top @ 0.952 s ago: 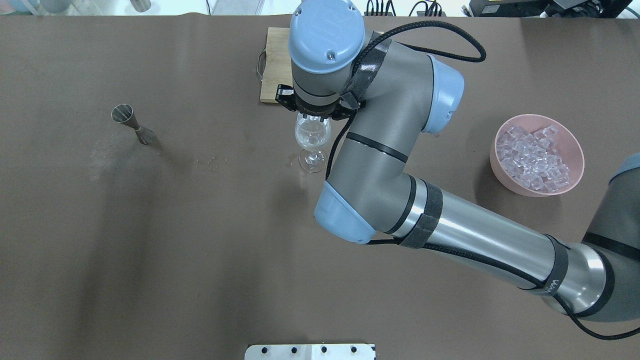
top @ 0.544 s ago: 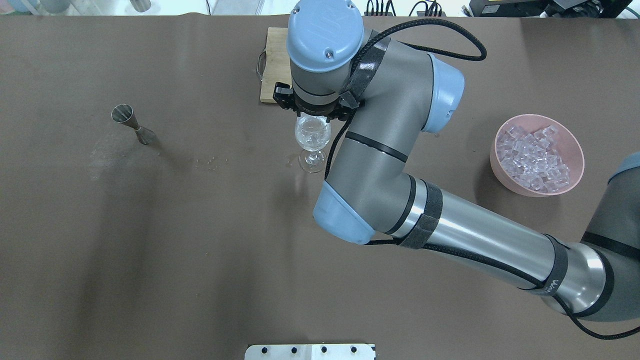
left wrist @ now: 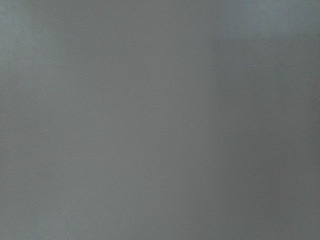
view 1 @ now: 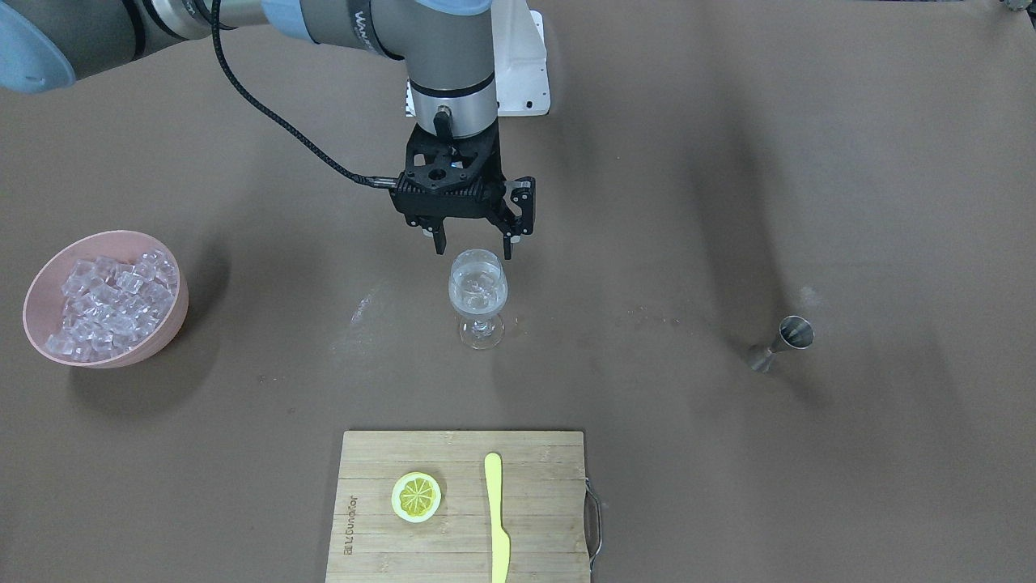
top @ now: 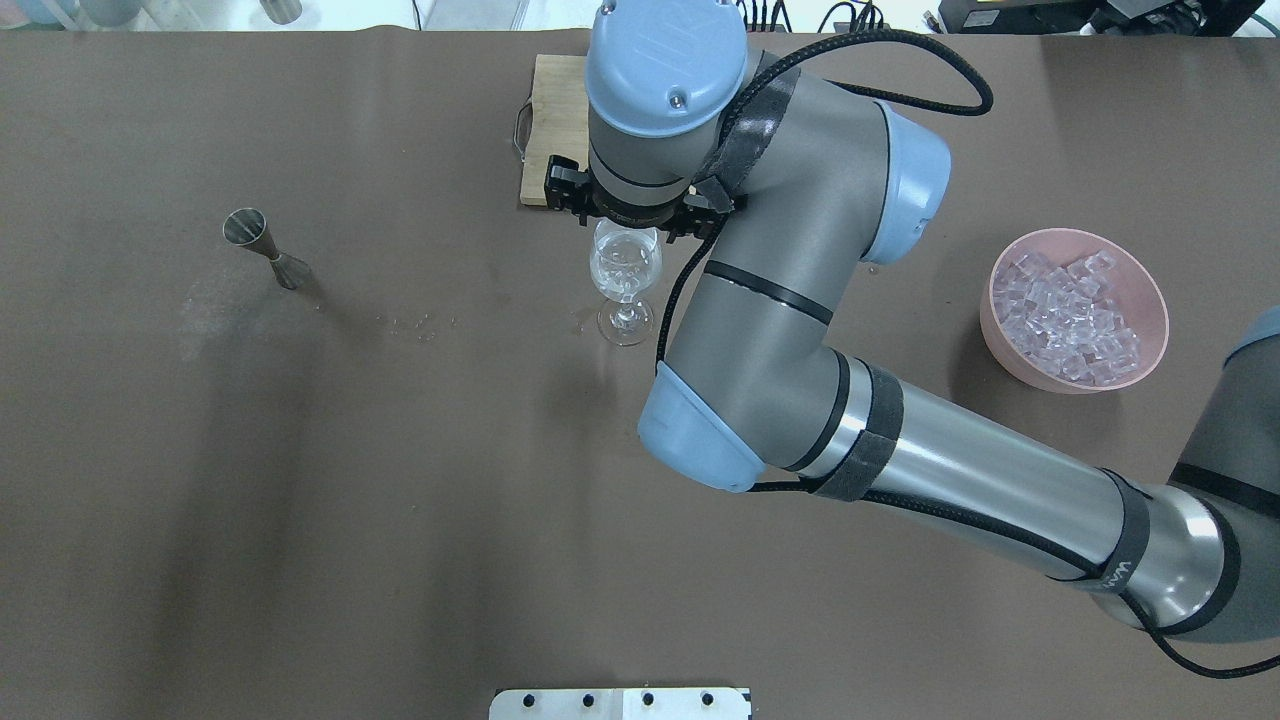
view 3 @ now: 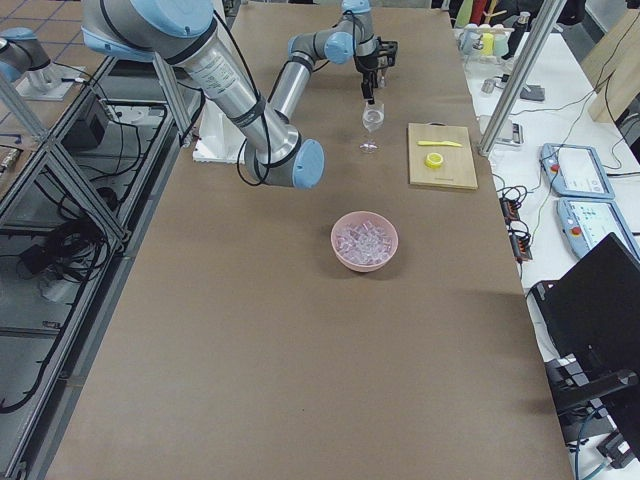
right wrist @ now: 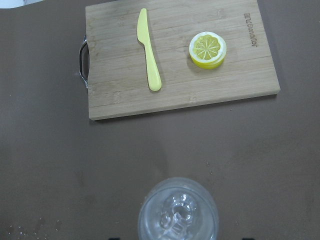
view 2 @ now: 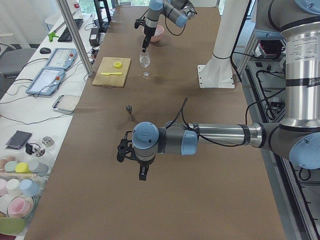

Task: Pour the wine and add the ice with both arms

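Observation:
A stemmed wine glass (view 1: 478, 295) stands mid-table with a few ice cubes in a little clear wine. In the overhead view the glass (top: 625, 265) pokes out from under the right wrist. My right gripper (view 1: 474, 248) hangs open just above the rim, one finger on each side and nothing between them. The right wrist view looks down into the glass (right wrist: 178, 215). A pink bowl (view 1: 166, 320) of ice (view 1: 105, 300) sits on the robot's right. My left gripper (view 2: 142, 172) shows only in the exterior left view, high over bare table; it is open.
A steel jigger (top: 265, 245) stands on the robot's left. Beyond the glass lies a bamboo cutting board (view 1: 534, 526) with a lemon half (view 1: 416, 495) and a yellow knife (view 1: 495, 518). Small wet spots (top: 415, 325) mark the brown table left of the glass.
The right wrist has risen slightly and shifted a little to the right above the glass. The glass, jigger and bowl have not moved.

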